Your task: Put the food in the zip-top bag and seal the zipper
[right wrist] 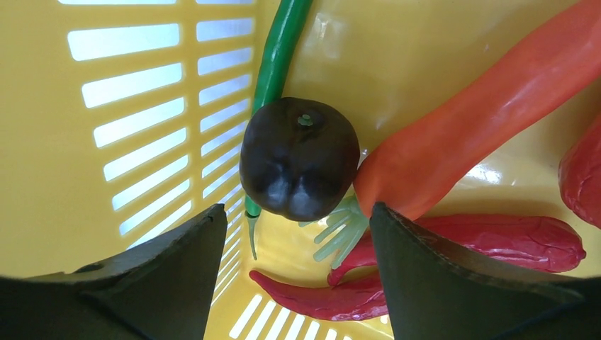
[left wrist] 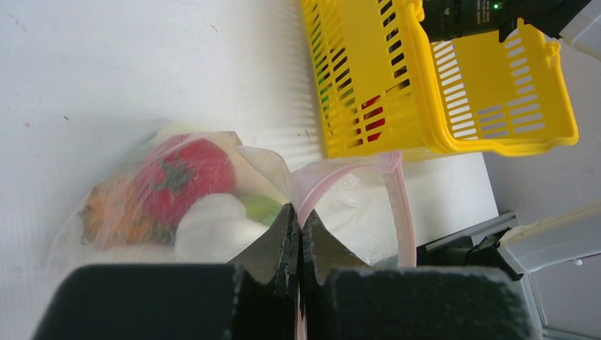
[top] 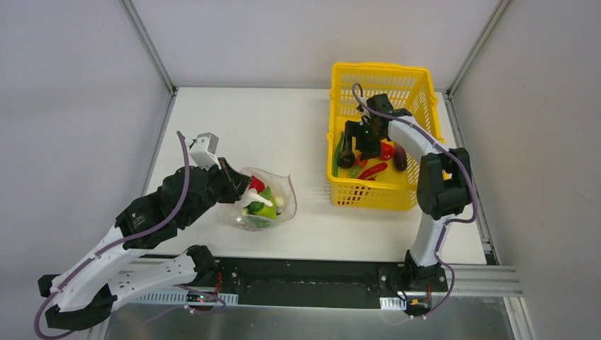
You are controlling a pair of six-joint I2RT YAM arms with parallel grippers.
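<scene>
The clear zip-top bag (top: 273,205) lies on the white table left of centre, its mouth open, with food inside: a white radish (left wrist: 212,227), a red piece (left wrist: 186,177) and green and orange pieces. My left gripper (left wrist: 301,225) is shut on the bag's pink zipper strip (left wrist: 354,170); it shows in the top view (top: 237,185) at the bag's left edge. My right gripper (right wrist: 298,219) is open inside the yellow basket (top: 418,78), just above a dark round piece (right wrist: 299,166). An orange carrot (right wrist: 482,106), a red chilli (right wrist: 397,283) and a green bean (right wrist: 280,57) lie beside it.
The yellow slotted basket stands at the back right of the table; in the left wrist view (left wrist: 439,78) it sits just beyond the bag. Grey walls with metal frame posts enclose the table. A black rail (top: 312,283) runs along the near edge.
</scene>
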